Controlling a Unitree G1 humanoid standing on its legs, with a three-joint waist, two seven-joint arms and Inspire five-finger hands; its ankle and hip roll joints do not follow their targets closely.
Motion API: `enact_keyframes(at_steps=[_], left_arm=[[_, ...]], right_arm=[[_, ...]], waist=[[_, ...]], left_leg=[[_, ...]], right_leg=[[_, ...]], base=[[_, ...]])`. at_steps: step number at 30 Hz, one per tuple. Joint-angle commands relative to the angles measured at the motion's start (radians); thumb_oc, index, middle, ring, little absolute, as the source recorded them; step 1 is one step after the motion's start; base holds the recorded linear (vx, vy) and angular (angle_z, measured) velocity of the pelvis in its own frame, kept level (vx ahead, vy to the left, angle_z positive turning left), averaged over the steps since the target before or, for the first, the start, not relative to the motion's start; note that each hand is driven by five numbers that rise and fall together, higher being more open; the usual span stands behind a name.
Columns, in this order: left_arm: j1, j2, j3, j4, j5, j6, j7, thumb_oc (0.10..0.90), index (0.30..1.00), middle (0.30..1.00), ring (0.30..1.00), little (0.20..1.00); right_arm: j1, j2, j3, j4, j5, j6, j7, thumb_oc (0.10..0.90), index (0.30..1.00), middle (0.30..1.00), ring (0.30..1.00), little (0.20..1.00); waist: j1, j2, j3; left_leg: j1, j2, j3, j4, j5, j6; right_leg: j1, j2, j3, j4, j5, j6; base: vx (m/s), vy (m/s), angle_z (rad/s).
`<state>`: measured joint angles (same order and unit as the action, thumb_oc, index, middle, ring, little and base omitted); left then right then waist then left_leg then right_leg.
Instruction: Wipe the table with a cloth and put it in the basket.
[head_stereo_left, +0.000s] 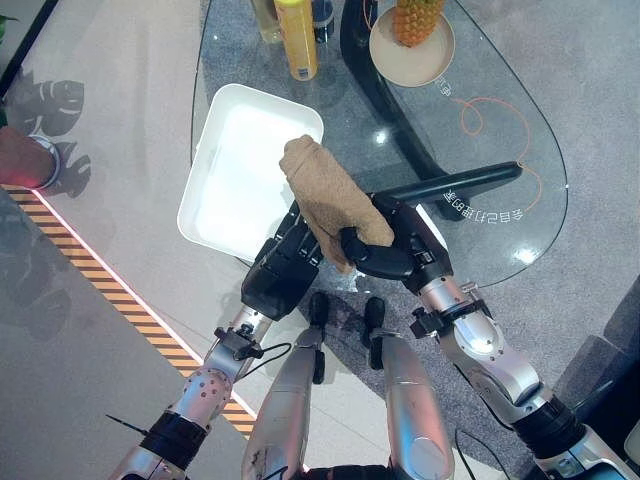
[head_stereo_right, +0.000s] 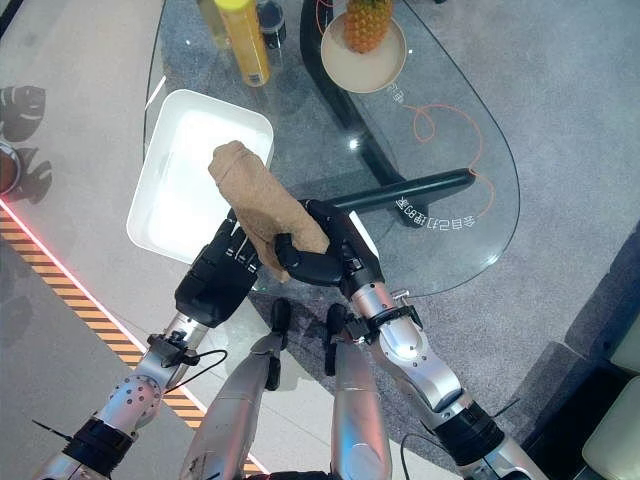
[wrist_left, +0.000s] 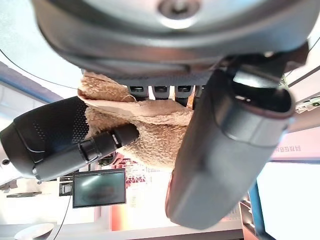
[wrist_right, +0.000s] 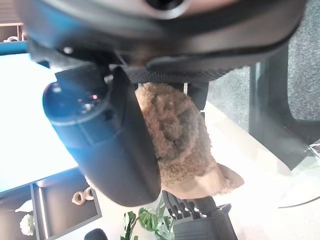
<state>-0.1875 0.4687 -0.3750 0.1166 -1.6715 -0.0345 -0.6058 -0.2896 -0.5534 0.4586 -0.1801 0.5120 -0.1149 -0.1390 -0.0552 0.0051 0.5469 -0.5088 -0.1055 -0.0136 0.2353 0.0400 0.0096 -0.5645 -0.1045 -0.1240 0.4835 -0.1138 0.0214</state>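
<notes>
At the near edge of the glass bench, the left hand and right hand meet on the tan cloth. From the head views the cloth stands up between them, its free end pointing toward 11 o'clock over the right side of the white basket, a shallow rectangular tray lying at 10 o'clock from the hands.

The head views show only the back of the left hand, touching the cloth's lower left side. The left wrist view adds what they hide: the left fingers run in a row behind the cloth and the thumb lies along its front, so the cloth sits between them, with the right hand's fingers coming in from the other side. The right wrist view shows the right thumb pressed against a bunched fold of cloth, holding it.

Farther out, at 12 o'clock, a yellow bottle stands on the bench, and at 1 o'clock a pineapple sits on a round plate. A black bench support runs under the glass toward 3 o'clock.
</notes>
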Motion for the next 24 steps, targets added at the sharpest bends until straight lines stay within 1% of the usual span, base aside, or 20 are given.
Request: enact_keyframes(at_steps=[1, 7, 11, 15, 17, 19, 21, 24], left_arm=[[-0.052, -0.024, 0.043, -0.273, -0.011, -0.044, -0.179, 0.8, 0.9, 0.9, 0.9, 0.9], [-0.074, -0.006, 0.05, -0.277, -0.027, -0.06, -0.18, 0.8, 0.9, 0.9, 0.9, 0.9], [-0.092, 0.01, 0.046, -0.285, -0.031, -0.078, -0.179, 0.8, 0.9, 0.9, 0.9, 0.9], [-0.107, 0.015, 0.048, -0.299, -0.045, -0.104, -0.167, 0.8, 0.9, 0.9, 0.9, 0.9], [-0.113, 0.015, 0.048, -0.301, -0.051, -0.111, -0.166, 0.8, 0.9, 0.9, 0.9, 0.9], [-0.124, 0.013, 0.059, -0.31, -0.087, -0.13, -0.173, 0.8, 0.9, 0.9, 0.9, 0.9], [-0.129, 0.015, 0.068, -0.32, -0.125, -0.145, -0.176, 0.8, 0.9, 0.9, 0.9, 0.9], [-0.136, 0.005, 0.076, -0.317, -0.189, -0.147, -0.182, 0.8, 0.9, 0.9, 0.9, 0.9]], right_arm=[[-0.064, -0.022, 0.007, -0.1, -0.056, -0.004, 0.089, 0.1, 0.3, 0.3, 0.3, 0.2], [-0.103, -0.068, 0.051, -0.108, -0.154, 0.059, 0.138, 0.1, 0.3, 0.3, 0.3, 0.2], [-0.133, -0.104, 0.077, -0.112, -0.198, 0.084, 0.16, 0.1, 0.3, 0.3, 0.3, 0.2], [-0.165, -0.134, 0.106, -0.12, -0.312, 0.117, 0.225, 0.1, 0.3, 0.3, 0.3, 0.2], [-0.176, -0.142, 0.113, -0.122, -0.337, 0.127, 0.238, 0.1, 0.3, 0.3, 0.3, 0.2], [-0.205, -0.173, 0.134, -0.128, -0.386, 0.146, 0.274, 0.1, 0.3, 0.3, 0.3, 0.2], [-0.22, -0.192, 0.146, -0.136, -0.377, 0.15, 0.285, 0.1, 0.3, 0.3, 0.3, 0.2], [-0.233, -0.197, 0.155, -0.13, -0.376, 0.147, 0.298, 0.1, 0.3, 0.3, 0.3, 0.2]], waist=[[0.024, -0.005, -0.027], [0.027, -0.004, -0.027], [0.028, -0.006, -0.027], [0.032, -0.007, -0.027], [0.032, -0.008, -0.027], [0.035, -0.01, -0.027], [0.037, -0.011, -0.027], [0.04, -0.015, -0.027]], left_leg=[[-0.06, 0.008, 0.053, 0.165, -0.088, 0.018], [-0.065, 0.006, 0.049, 0.167, -0.087, 0.016], [-0.066, 0.005, 0.046, 0.165, -0.083, 0.016], [-0.067, 0.002, 0.043, 0.164, -0.082, 0.015], [-0.067, 0.002, 0.043, 0.163, -0.081, 0.015], [-0.068, 0.002, 0.04, 0.161, -0.079, 0.014], [-0.068, 0.002, 0.038, 0.16, -0.079, 0.012], [-0.07, 0.001, 0.035, 0.159, -0.079, 0.01]], right_leg=[[0.074, 0.062, 0.098, -0.198, 0.094, 0.024], [0.071, 0.063, 0.1, -0.197, 0.091, 0.021], [0.068, 0.062, 0.097, -0.195, 0.092, 0.021], [0.066, 0.064, 0.099, -0.195, 0.093, 0.021], [0.064, 0.065, 0.1, -0.194, 0.093, 0.021], [0.063, 0.066, 0.1, -0.193, 0.092, 0.02], [0.062, 0.067, 0.1, -0.192, 0.09, 0.019], [0.061, 0.068, 0.1, -0.193, 0.089, 0.019]], base=[[0.0, 0.0, 0.0], [0.0, 0.0, 0.0], [0.0, 0.0, 0.0], [0.0, 0.0, 0.0], [0.0, 0.0, 0.0], [0.0, 0.0, 0.0], [0.0, 0.0, 0.0], [0.0, -0.005, 0.01]])
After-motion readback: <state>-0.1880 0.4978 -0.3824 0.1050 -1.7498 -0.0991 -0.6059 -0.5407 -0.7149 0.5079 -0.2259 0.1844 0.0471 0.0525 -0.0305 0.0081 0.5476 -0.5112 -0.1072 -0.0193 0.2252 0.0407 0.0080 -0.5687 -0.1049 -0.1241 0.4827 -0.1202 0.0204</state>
